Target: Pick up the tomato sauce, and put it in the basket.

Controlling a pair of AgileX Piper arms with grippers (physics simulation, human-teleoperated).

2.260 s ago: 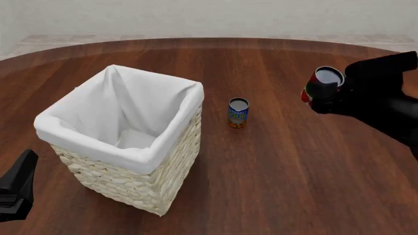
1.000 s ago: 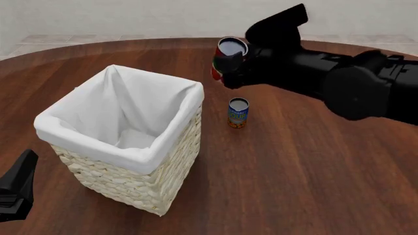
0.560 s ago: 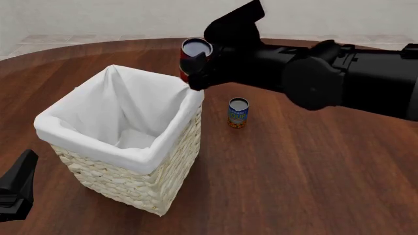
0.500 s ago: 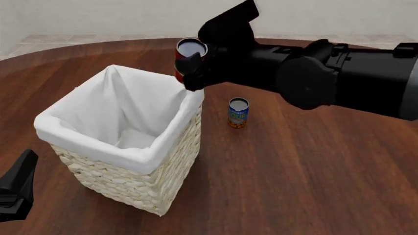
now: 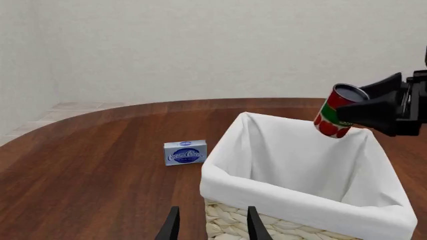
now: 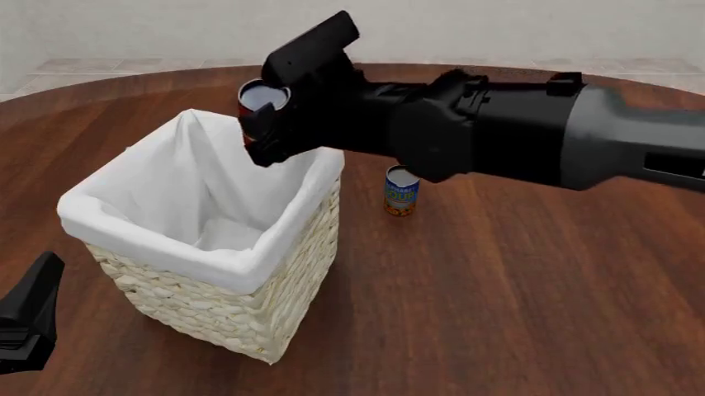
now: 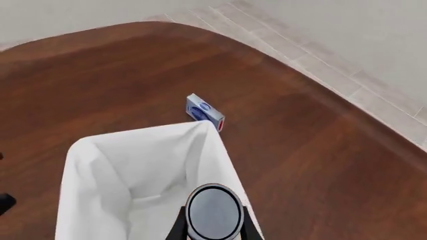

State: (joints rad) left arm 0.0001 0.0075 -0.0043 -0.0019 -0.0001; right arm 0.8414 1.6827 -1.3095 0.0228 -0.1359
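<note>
One risk shows in the left wrist view: the tomato sauce (image 5: pixel 337 110), gripped by the right hand (image 5: pixel 373 107), hangs tilted over the basket (image 5: pixel 300 200) near its far rim, so an early release might clip the cloth; the left hand (image 5: pixel 209 226) sits released, low beside the basket. Front view: a blue-and-orange can (image 6: pixel 401 191) on the table (image 6: pixel 496 313) stands under the arm. Right wrist view: the can hangs above the basket, near its rim.
</note>
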